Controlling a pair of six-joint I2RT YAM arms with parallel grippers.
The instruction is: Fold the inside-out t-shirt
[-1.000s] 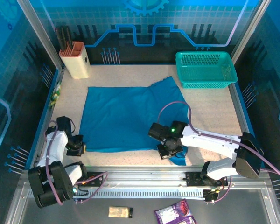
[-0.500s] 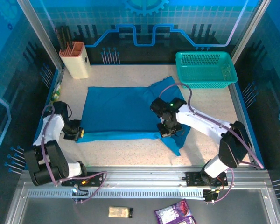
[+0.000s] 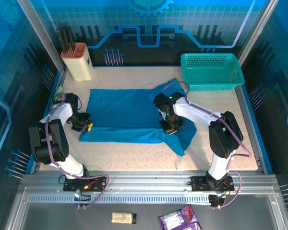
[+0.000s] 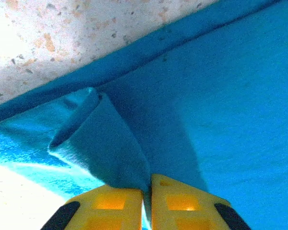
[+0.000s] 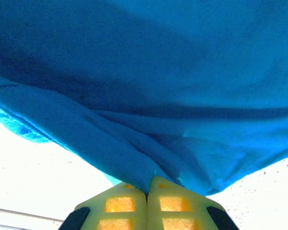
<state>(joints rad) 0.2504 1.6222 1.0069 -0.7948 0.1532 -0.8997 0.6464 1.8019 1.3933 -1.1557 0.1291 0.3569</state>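
- the inside-out t-shirt [image 3: 125, 115] lies on the speckled table [image 3: 134, 160], spread as a wide blue-teal band across the middle, with its near edge doubled over toward the far side.
- at the right end the cloth is less tidy: one flap points toward the far right and another hangs toward the near edge of the table.
- the left gripper [image 3: 85, 126] sits at the shirt's near left corner; in the left wrist view its yellow fingers [image 4: 110, 203] stand almost together, with a raised, curled fold of the cloth pinched between them.
- the right gripper [image 3: 170, 128] sits on the right part of the shirt, at the folded near edge; in the right wrist view its fingers [image 5: 120, 203] are pressed together on a bunched ridge of the cloth, which drapes away above them.
- a teal mesh basket [image 3: 211, 71] stands at the far right corner, just beyond the shirt's far flap and apart from it.
- a beige holder [image 3: 78, 62] with dark handles standing in it is at the far left corner.
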